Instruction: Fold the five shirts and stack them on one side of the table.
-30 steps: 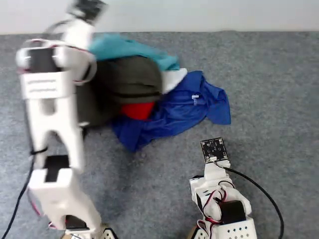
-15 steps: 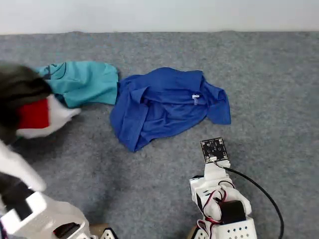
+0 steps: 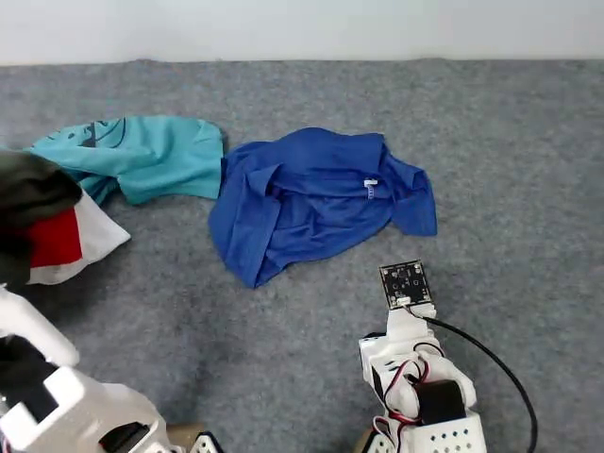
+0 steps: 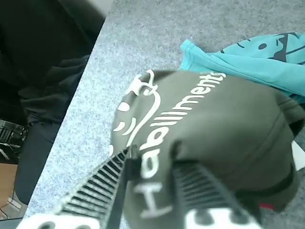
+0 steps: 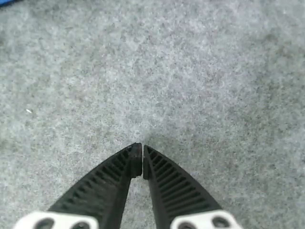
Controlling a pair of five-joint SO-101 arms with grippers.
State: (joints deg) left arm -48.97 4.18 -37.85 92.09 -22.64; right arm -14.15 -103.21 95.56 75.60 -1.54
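The left pincer [image 4: 153, 160] is opening and has let go of the dark olive shirt [image 4: 214, 124], with printed cloth showing beyond its two ribbed black fingers [image 4: 112, 176]. In the high view that olive shirt [image 3: 33, 189] sits bunched at the far-left edge of the bench [image 3: 491, 142], lying over a red cloth [image 3: 52, 238] and a white cloth [image 3: 96, 231]. Just to its right, and farther off, lies the teal shirt [image 3: 151, 156], spread loosely and touching the olive one. Right of the teal shirt, the crumpled blue shirt [image 3: 311, 198] lies in the middle of the bench, its edge meeting the teal one. The right pincer [image 5: 138, 163] is pressed together, tips touching, over bare grey bench surface. Its arm [image 3: 415, 382] stands at the near edge, near the blue shirt but apart from it.
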